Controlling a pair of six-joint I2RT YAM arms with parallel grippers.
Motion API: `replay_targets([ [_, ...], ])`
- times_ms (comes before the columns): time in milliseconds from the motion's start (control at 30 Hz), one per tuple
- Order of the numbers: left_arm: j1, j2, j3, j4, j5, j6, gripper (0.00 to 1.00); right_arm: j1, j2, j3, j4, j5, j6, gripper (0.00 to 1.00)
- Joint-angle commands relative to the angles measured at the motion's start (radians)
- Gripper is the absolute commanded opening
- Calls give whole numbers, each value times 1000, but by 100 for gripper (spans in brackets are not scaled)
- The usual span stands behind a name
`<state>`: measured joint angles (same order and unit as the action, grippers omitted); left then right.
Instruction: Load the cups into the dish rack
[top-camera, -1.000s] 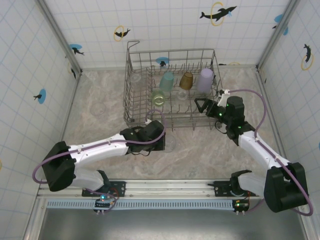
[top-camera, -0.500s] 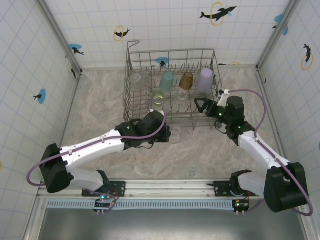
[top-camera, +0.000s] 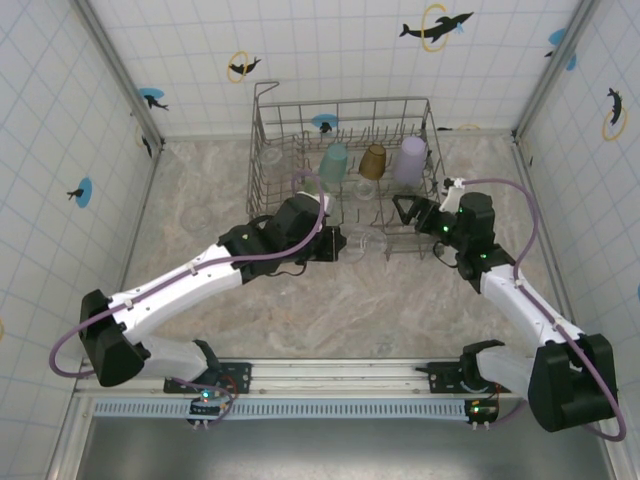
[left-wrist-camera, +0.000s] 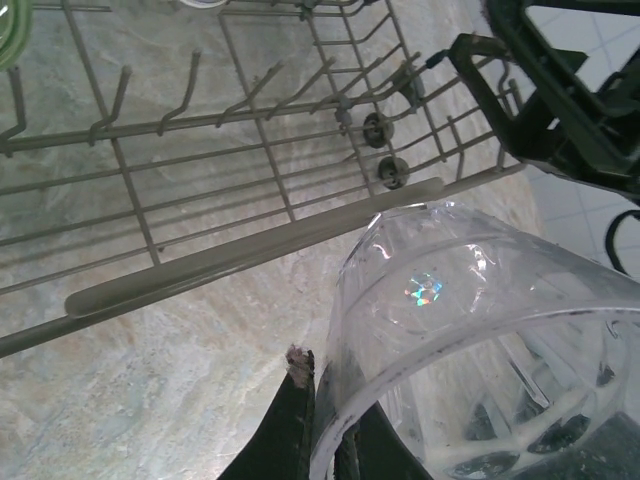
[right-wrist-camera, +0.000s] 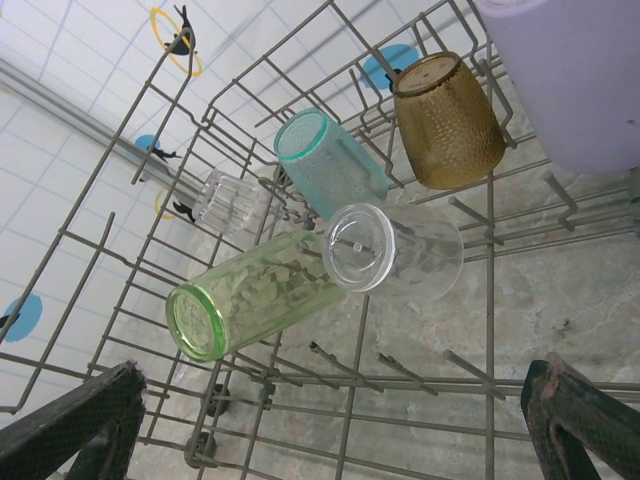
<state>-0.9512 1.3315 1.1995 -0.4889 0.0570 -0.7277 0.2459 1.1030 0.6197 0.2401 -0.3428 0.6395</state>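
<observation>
Status from my console: the left gripper (top-camera: 345, 246) is clenched on a clear cup (top-camera: 368, 243), pinching the cup's wall at the lip. In the left wrist view one dark finger lies outside the rim and the other just inside it. The cup hangs off the table (top-camera: 400, 300) at the front rail of the dish rack (top-camera: 345, 101), toward the rail's right end. From overhead I cannot tell whether it sits just inside or just outside that rail. In the wrist view the rail runs just beyond the cup's far side.

The right gripper (top-camera: 404, 212) is spread wide with nothing between its fingers. It hovers at the rack's front right corner, near the held cup but apart from it.

Through the right wrist camera I count the load already in the rack. A light green cup (right-wrist-camera: 250, 300) lies on its side across the tines, with a second clear cup (right-wrist-camera: 395, 250) on its side just beside it. Behind them a teal cup (right-wrist-camera: 325, 160) and an amber cup (right-wrist-camera: 445, 120) lean tilted among the tines. A lavender cup (right-wrist-camera: 570, 70) stands at the right edge of that view. A small ribbed clear cup (right-wrist-camera: 230, 198) sits toward the rack's far left.

One stray clear cup (top-camera: 197, 215) rests on the table left of the rack, well apart from the right arm.
</observation>
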Motion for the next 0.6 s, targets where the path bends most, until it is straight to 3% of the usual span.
replay_targets([
  [0,24,6,74,12,26,36,0,-11,-27,-21,11,-16,6,100],
  [300,87,17,164,25,113,64,0,-17,-28,-19,14,-28,16,100],
  [567,216,62,160,92,261,82,0,-16,-36,-27,91,-79,28,100],
])
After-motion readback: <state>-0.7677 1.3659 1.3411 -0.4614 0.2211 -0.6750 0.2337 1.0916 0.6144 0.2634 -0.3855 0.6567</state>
